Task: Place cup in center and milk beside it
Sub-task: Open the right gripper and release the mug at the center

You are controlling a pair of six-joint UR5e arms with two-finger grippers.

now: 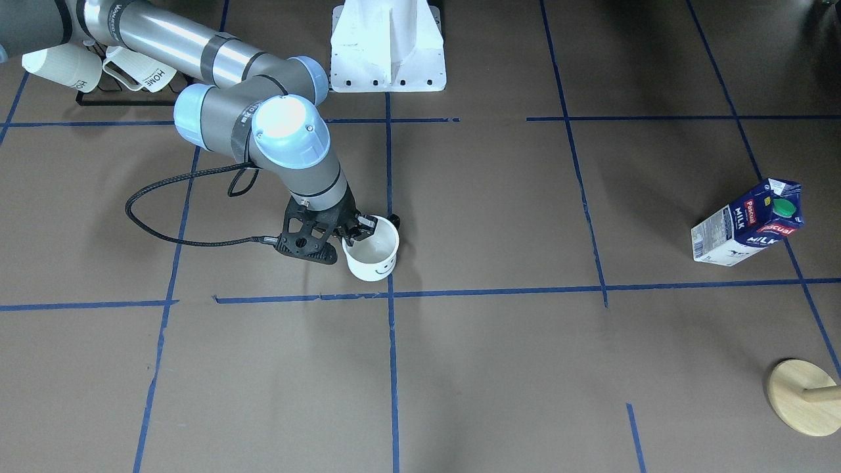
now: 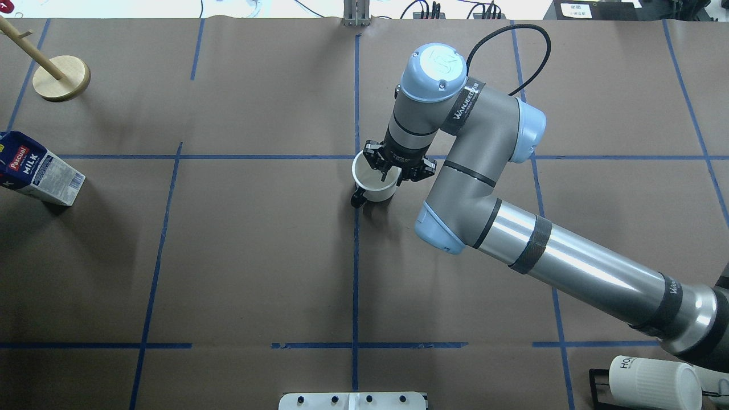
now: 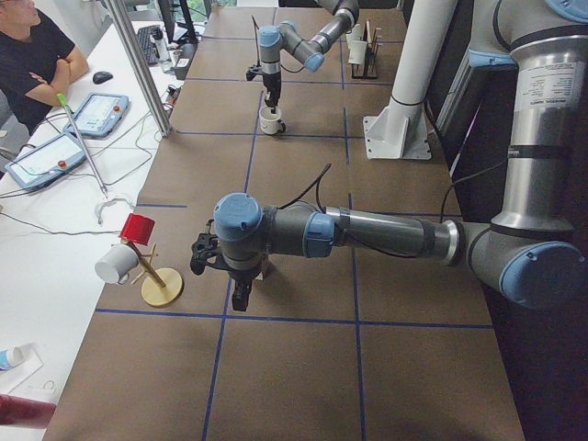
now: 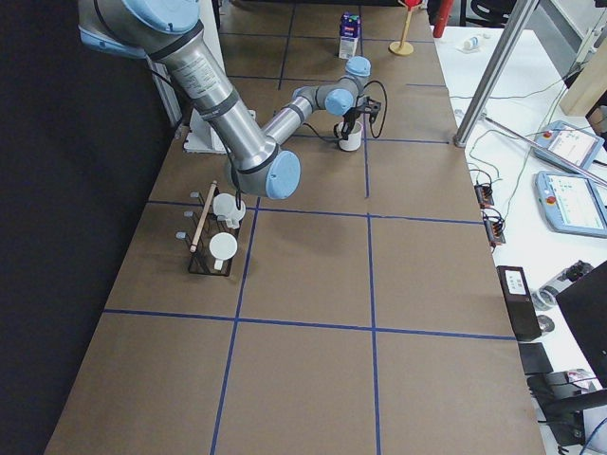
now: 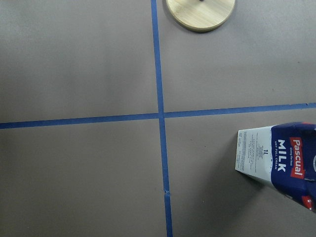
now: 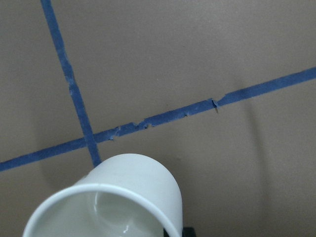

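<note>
The cup (image 1: pixel 374 257) is a white mug with a black handle and a smiley face. It stands at the crossing of blue tape lines in the middle of the table, and also shows in the overhead view (image 2: pixel 371 185) and the right wrist view (image 6: pixel 123 197). My right gripper (image 1: pixel 365 227) is opening at its rim, one finger inside and one outside. The milk (image 1: pixel 749 225) is a dark blue carton that stands far off on my left side (image 2: pixel 37 171) and shows in the left wrist view (image 5: pixel 279 158). My left gripper (image 3: pixel 241 296) hangs near the carton; I cannot tell whether it is open or shut.
A wooden mug tree base (image 1: pixel 798 397) stands beyond the milk, near the far left corner (image 2: pixel 61 78). A black rack with ribbed "HOME" mugs (image 1: pixel 98 72) sits near the right arm's base. The white robot pedestal (image 1: pixel 387 46) is at the table's near edge.
</note>
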